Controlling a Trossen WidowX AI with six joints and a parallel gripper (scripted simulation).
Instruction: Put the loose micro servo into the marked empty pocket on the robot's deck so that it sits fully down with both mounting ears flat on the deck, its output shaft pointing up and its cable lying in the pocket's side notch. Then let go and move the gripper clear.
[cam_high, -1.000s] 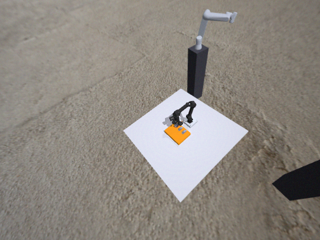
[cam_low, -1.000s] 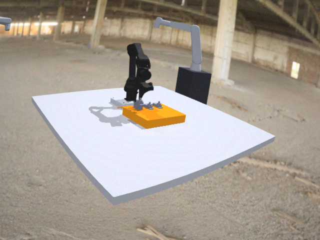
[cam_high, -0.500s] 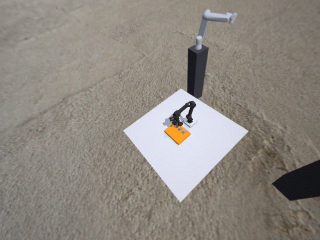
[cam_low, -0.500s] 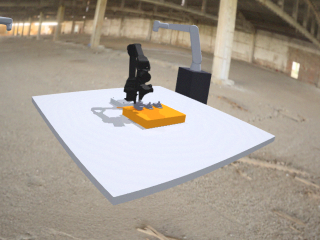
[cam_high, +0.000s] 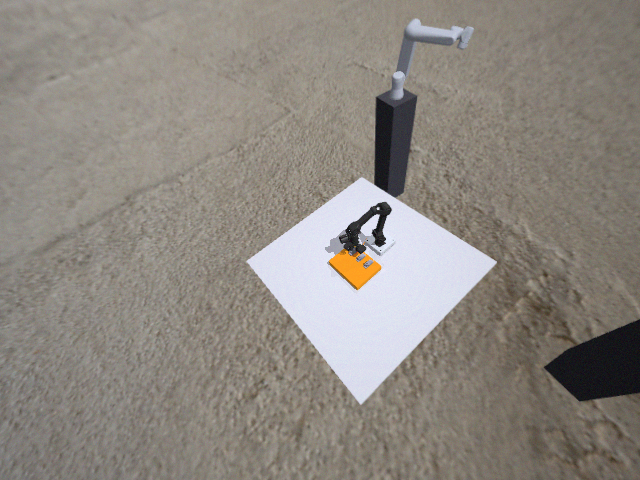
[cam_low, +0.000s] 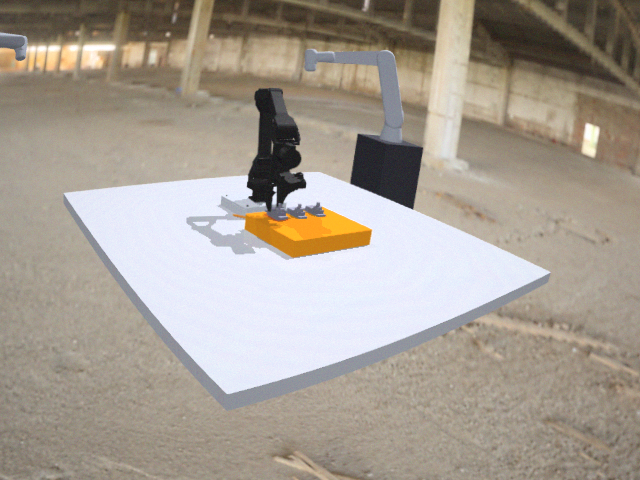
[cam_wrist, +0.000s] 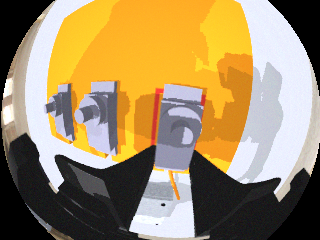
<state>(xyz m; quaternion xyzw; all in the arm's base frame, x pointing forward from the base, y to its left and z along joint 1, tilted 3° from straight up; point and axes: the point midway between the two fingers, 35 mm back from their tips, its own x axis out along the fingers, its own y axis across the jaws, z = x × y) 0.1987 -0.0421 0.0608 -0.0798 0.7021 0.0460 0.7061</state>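
The grey micro servo (cam_wrist: 172, 142) (cam_low: 279, 212) is between the fingertips of my gripper (cam_wrist: 173, 152) (cam_low: 275, 206), which is shut on it. In the wrist view its output shaft faces the camera and its orange cable (cam_wrist: 174, 185) runs out from its near end. The servo is over the marked pocket at one edge of the orange deck (cam_wrist: 140, 40) (cam_low: 330, 229) (cam_high: 355, 273). A red strip of the pocket's marking (cam_wrist: 155, 117) shows along the servo's left side. The servo hides most of the rest of the pocket. Whether both ears touch the deck cannot be told.
Two other grey servos (cam_wrist: 104, 117) (cam_wrist: 62, 112) sit in the deck in a row beside the held one. The arm's white base plate (cam_high: 381, 245) is close behind the deck. A pale arm on a dark pedestal (cam_low: 385, 165) stands beyond the white table (cam_low: 310, 310).
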